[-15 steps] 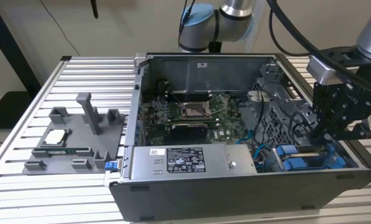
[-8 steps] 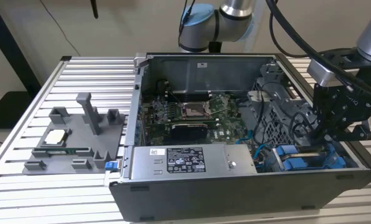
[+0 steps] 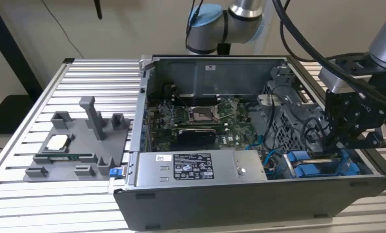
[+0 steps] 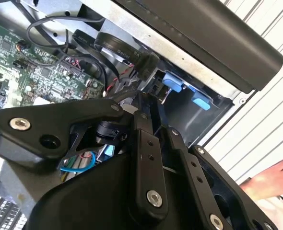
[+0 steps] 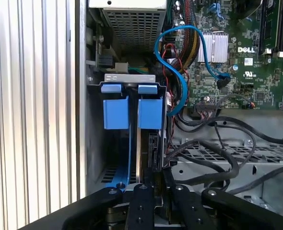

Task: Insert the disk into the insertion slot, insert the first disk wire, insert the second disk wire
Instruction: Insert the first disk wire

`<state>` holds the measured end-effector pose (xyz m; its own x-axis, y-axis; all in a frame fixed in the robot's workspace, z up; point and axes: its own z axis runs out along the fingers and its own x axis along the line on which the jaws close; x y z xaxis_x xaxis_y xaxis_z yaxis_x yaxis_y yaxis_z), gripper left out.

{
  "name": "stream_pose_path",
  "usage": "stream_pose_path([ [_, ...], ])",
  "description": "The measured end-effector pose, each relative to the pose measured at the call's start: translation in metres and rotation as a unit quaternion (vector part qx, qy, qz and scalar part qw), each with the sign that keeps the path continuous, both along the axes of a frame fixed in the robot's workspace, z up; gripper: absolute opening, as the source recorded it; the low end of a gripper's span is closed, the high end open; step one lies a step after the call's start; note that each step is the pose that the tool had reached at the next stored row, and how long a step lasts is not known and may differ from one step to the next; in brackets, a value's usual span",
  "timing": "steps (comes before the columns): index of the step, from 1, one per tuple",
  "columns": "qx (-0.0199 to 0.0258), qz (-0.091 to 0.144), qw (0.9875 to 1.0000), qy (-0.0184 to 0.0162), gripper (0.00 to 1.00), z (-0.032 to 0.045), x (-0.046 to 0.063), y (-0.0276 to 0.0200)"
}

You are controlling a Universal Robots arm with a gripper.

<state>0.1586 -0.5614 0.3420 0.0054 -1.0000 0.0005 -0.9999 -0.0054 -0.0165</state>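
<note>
The open computer case (image 3: 244, 201) lies on the slatted metal table (image 3: 95, 77), and the arm reaches down into the corner of the case at the exterior view's right. The gripper (image 3: 338, 145) hangs directly over the insertion slot (image 3: 299, 162), whose blue rails and tabs show just beneath it.

In the first wrist view the disk (image 5: 147, 143) stands edge-on inside the insertion slot (image 5: 96, 143), a dark slab running down between the two blue tabs, with its blue carrier strip alongside. The gripper (image 5: 158, 189) has its jaws drawn narrow on a black disk wire's plug, at the disk's near end. In the second wrist view the gripper (image 4: 157, 120) shows the same close grip.

A blue cable (image 5: 180, 76) loops loose just beside the bay, its plug resting against the motherboard (image 5: 247, 62) and apart from the disk. Black wires trail over the perforated metal nearby.

At the case's near end sits the grey metal box (image 3: 193, 167) with a white sticker. At the exterior view's left a grey fixture (image 3: 82, 133) holds a small square chip (image 3: 57, 142). A person's hand (image 4: 271, 179) rests on the table outside the case.
</note>
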Motion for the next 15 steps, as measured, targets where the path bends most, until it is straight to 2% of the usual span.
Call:
stream_pose_path([
  [10,-0.0001,-0.002,1.0,0.0,0.19,-0.0035,0.0008,0.0],
  [15,-0.0004,-0.004,1.0,0.0,0.19,-0.0079,0.0009,0.0],
])
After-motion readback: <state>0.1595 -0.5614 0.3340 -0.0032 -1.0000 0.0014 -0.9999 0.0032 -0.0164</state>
